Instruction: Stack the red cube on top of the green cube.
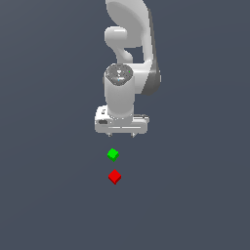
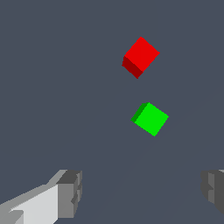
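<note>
The red cube [image 1: 114,176] lies on the dark grey floor, with the green cube [image 1: 113,154] a short gap behind it, nearer the arm. They do not touch. My gripper [image 1: 121,135] hangs above the floor just behind the green cube, open and empty, its short fingertips pointing down. In the wrist view the green cube [image 2: 150,118] and the red cube [image 2: 140,57] both lie ahead of the fingers [image 2: 70,192], outside the gap between them. The gripper [image 2: 140,190] is spread wide there.
The white arm [image 1: 129,44] rises behind the gripper. The dark grey floor [image 1: 49,195] spreads flat all around the two cubes.
</note>
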`<action>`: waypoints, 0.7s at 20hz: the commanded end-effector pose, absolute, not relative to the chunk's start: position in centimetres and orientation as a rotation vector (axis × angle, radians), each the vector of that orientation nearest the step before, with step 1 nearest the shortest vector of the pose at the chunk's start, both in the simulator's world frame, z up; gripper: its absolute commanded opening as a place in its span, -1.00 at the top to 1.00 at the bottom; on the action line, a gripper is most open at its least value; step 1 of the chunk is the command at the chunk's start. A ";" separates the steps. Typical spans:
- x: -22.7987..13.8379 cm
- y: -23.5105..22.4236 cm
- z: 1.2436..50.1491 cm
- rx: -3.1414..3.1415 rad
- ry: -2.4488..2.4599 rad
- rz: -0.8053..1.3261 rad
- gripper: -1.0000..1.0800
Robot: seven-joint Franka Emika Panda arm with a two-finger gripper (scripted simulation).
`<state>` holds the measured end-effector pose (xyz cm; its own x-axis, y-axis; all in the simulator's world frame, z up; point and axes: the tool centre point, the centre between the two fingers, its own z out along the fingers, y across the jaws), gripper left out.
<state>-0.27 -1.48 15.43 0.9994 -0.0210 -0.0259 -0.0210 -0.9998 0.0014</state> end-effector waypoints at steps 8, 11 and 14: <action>0.4 -1.4 15.0 3.139 -0.084 -0.039 -0.92; 1.0 -1.3 14.6 3.137 -0.139 -0.037 -0.92; 1.9 -1.2 14.0 3.133 -0.213 -0.034 -0.92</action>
